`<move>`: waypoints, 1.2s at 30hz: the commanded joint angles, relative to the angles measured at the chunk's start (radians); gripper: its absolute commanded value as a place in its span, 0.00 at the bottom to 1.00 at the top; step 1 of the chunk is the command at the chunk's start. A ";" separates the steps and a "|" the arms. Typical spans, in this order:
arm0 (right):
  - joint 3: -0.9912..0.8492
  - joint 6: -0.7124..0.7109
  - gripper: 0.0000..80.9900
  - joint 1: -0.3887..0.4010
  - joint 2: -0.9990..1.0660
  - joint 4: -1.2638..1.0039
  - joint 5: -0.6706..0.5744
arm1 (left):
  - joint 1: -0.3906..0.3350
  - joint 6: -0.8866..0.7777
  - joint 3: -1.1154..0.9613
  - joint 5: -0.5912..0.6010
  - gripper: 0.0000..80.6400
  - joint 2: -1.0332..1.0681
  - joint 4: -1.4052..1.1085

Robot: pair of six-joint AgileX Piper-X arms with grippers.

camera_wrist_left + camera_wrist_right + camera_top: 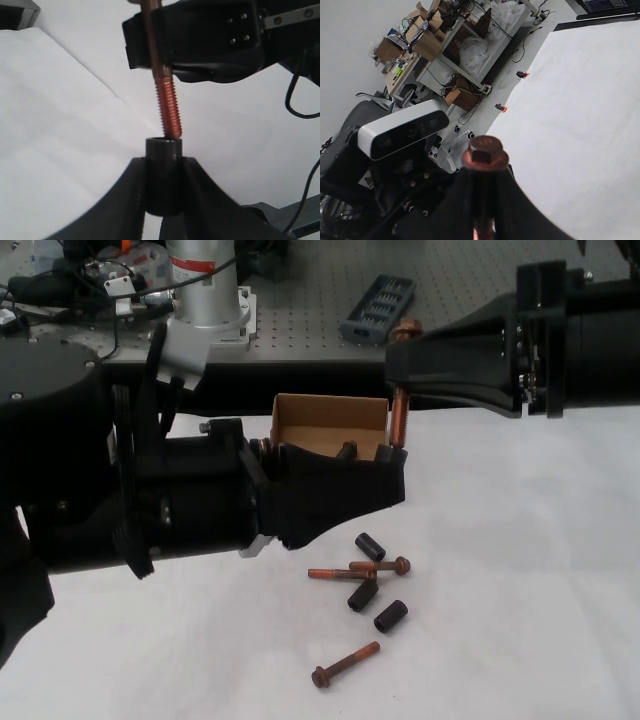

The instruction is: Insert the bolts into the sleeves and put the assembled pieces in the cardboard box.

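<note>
Over sheet (520, 570), in line with right edge of box (330, 412) in high view: left gripper (165, 167) clamped on sleeve (163, 150), fingers (132, 200) pressed to both its sides. Sleeve black, upright, open mouth up, top part clear of fingers. Right gripper (482, 200), on arm from right side of high view, closed on bolt (162, 85) just under flanged head. Bolt copper-coloured, near vertical, head up, thread down. Thread tip right at sleeve mouth, toward one side of rim; touching or just above, cannot tell. Whole thread outside sleeve.

Box brown cardboard, open top, at far edge of sheet, just behind left gripper. Dark piece (347, 450) inside, too hidden to name.

On sheet, nearer arm bases: loose bolts (342, 573) (385, 565) crossing each other, third (345, 663) apart and nearest. Loose sleeves (370, 545) (362, 595) (391, 616) around crossed pair, middle one touching or just beside it.

Behind sheet: perforated table (300, 300), blue-grey case (380, 300) lying on it, silver post (205, 285) standing near left arm.
</note>
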 commanded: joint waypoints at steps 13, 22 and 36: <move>-0.002 -0.018 0.03 0.002 -0.002 0.029 -0.027 | 0.009 -0.021 -0.008 -0.089 0.01 -0.011 -0.099; -0.002 -0.081 0.03 0.002 -0.028 0.067 0.007 | 0.009 -0.021 -0.008 -0.143 0.01 -0.011 -0.097; -0.002 -0.170 0.03 0.002 -0.028 0.186 -0.057 | 0.009 -0.021 -0.008 -0.118 0.01 -0.011 -0.093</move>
